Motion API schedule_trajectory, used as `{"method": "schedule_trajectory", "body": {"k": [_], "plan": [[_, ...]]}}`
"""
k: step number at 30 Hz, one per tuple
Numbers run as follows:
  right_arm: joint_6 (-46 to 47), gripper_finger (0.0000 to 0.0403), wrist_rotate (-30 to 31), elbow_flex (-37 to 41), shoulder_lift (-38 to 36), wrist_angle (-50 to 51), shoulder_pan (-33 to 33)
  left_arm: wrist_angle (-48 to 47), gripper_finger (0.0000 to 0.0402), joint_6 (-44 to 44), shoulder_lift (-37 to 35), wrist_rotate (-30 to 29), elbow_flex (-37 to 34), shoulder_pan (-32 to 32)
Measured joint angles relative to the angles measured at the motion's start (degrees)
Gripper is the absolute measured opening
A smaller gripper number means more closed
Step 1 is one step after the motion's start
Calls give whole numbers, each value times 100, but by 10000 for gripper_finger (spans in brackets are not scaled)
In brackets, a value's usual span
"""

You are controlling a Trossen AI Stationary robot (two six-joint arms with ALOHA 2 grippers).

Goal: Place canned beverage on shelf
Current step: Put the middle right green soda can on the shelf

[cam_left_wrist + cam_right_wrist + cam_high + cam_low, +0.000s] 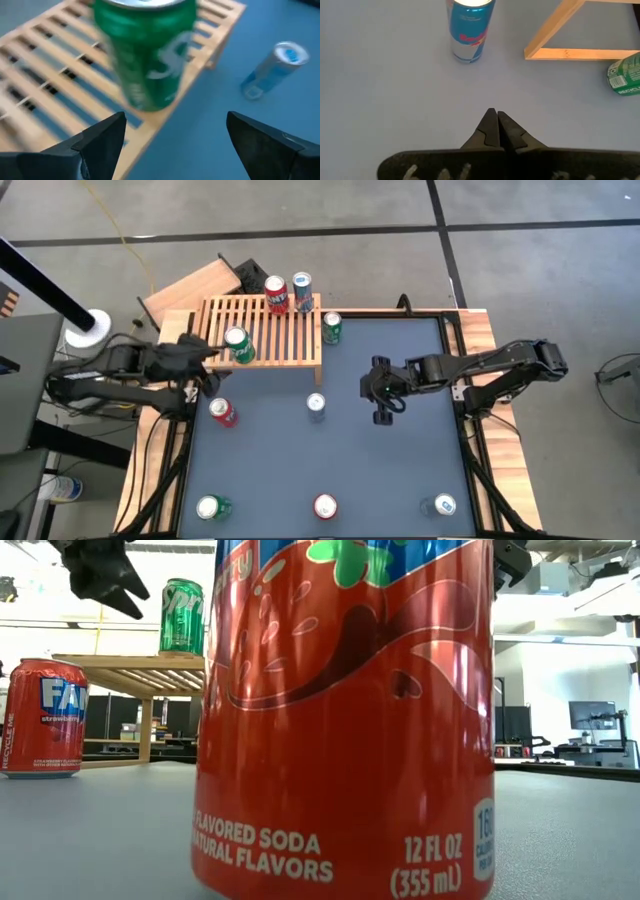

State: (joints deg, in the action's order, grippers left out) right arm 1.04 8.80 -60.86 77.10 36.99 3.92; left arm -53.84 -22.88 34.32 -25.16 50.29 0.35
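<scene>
Release step, judging by the layout: the green can stands upright on the shelf, toward its near-left part, and the left pincer sits just left of it with fingers spread and nothing between them. In the left wrist view the two dark fingers stand apart on either side below the can, not touching it, so the can looks let go. A red can and a blue can stand at the shelf's far edge.

Next move likely calls for drawing the left arm back clear of the can without knocking it, then going for another can on the bench; the red can near the left arm is closest.

Right pincer waits over mid-bench, clenched, holding nothing; its wrist view shows the fingertips pressed together.

The high view gives the whole layout: loose cans along the near edge and a slim silver-blue can mid-bench. The low view is mostly blocked by a big red can right at the lens, but does show the green can sitting level on the shelf top. The right wrist view shows the slim can's label and a shelf leg.
</scene>
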Motion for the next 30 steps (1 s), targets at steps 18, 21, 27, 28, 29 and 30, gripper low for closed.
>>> {"method": "schedule_trajectory", "body": {"k": [18,21,27,28,29,30], "plan": [[46,0,-149,0,0,-28,-261,1971,332,786,-246,-2035,-1495,-575],[46,0,-149,0,0,-26,-260,2095,332,767,-249,-2443,-1634,-574],[42,0,-149,0,0,-23,-258,2445,332,996,-215,-2525,-1682,-572],[40,0,-149,0,0,-25,-258,2576,332,1116,-209,-2515,-1682,-574],[40,0,-149,0,0,-26,-258,2717,332,1254,-208,-2506,-1682,-574],[42,0,-149,0,0,-27,-258,2836,332,1385,-205,-2504,-1682,-572]]}}
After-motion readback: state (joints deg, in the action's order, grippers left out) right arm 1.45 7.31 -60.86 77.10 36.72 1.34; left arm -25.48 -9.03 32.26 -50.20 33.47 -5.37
